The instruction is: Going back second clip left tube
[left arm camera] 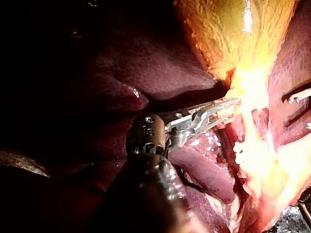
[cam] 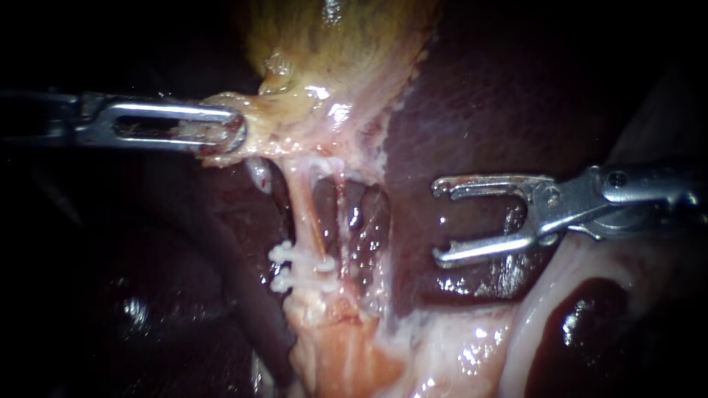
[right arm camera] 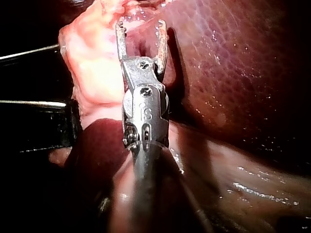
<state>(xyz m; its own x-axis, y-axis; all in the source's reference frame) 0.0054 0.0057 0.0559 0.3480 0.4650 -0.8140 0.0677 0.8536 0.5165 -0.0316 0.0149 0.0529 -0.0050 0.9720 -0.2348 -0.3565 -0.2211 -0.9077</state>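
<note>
Some kind of surgical practice setup, going by my feeds. It's all close-up wet tissue: dark red liver (cam: 479,110), a yellowish gallbladder (cam: 346,44), and a pale tube (cam: 306,214) with white clips (cam: 295,265) across it. My thin steel left instrument (cam: 234,129) and right instrument (cam: 439,221) reach in. Past the lit patch it's just dark.

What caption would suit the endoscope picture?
Left instrument grips gallbladder tissue while the open right instrument sits over the liver, apart from the clipped tube.
</note>
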